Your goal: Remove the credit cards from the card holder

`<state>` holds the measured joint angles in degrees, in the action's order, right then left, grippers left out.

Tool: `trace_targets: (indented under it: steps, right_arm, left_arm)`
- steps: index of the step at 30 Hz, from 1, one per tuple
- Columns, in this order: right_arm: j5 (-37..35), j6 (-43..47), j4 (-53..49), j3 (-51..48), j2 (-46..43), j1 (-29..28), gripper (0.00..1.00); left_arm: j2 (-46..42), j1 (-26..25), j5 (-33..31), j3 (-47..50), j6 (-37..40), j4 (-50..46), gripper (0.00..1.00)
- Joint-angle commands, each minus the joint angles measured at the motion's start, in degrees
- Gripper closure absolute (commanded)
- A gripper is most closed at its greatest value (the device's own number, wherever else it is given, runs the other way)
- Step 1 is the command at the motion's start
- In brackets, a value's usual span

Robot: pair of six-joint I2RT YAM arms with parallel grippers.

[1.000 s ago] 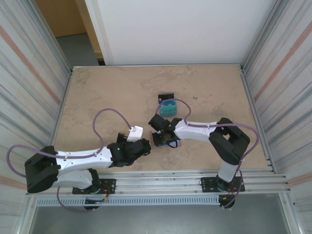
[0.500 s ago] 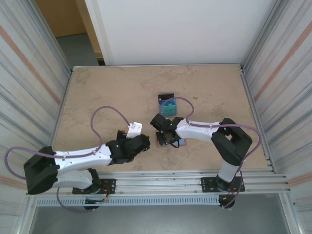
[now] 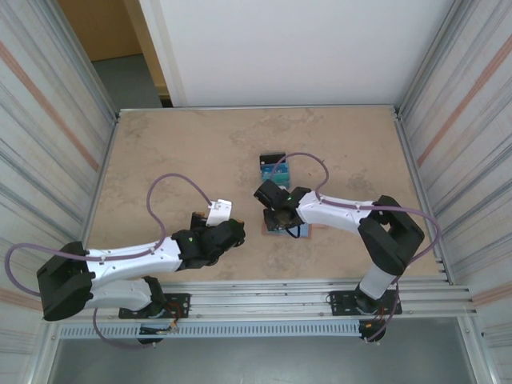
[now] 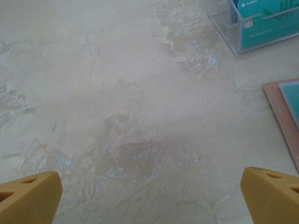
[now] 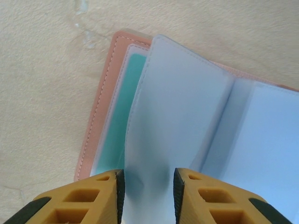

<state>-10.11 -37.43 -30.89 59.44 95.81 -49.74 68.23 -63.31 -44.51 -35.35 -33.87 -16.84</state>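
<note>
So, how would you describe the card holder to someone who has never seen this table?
On the beige table, look near the middle, under the right gripper. The card holder lies open there, nearer the arms than the clear box of teal cards. Only it has a salmon-pink stitched cover with pale blue-grey sleeves.

Looking myself over now: my left arm (image 3: 128, 258) and right arm (image 3: 336, 214) are both smooth white tubes with chunky black joints, each standing on a black base (image 3: 364, 302). A thin purple cable (image 3: 160, 200) curls off each one. There's a small white block (image 3: 220, 212) at the left wrist. My left gripper (image 4: 149, 198) has mustard-yellow fingertips with hollow slots, and my right gripper (image 5: 147, 186) matches: yellow, moulded cut-outs, black patches at the outer corners.
</note>
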Motion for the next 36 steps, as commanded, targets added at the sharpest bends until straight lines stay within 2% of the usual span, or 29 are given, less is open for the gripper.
trace_targets:
  steps: [1,13,21,27,31,36]
  right_arm:
    - [-2.6,-1.6,-2.6,-1.4,-2.5,0.9,0.65]
    - [-5.1,-3.3,-4.0,-5.8,-8.7,4.0,0.63]
    - [-5.6,-3.3,-4.2,-10.6,-13.6,8.4,0.62]
    - [-4.4,-1.1,-2.6,-14.0,-15.1,13.9,0.62]
    - [-1.1,1.5,0.7,-15.9,-15.1,17.6,0.61]
    - [1.5,3.2,3.8,-16.1,-13.5,19.3,0.61]
  left_arm:
    - [-1.2,0.5,-0.6,-1.3,0.8,0.2,0.01]
    - [-0.3,0.6,-0.8,-2.4,1.6,0.2,0.01]
    - [0.6,0.6,-0.7,-3.2,1.9,0.2,0.01]
    - [1.2,0.6,-0.4,-3.7,2.0,0.2,0.01]
    - [1.8,0.6,-0.4,-4.0,1.8,0.5,0.01]
    - [2.5,0.6,-0.4,-4.7,1.8,0.7,0.01]
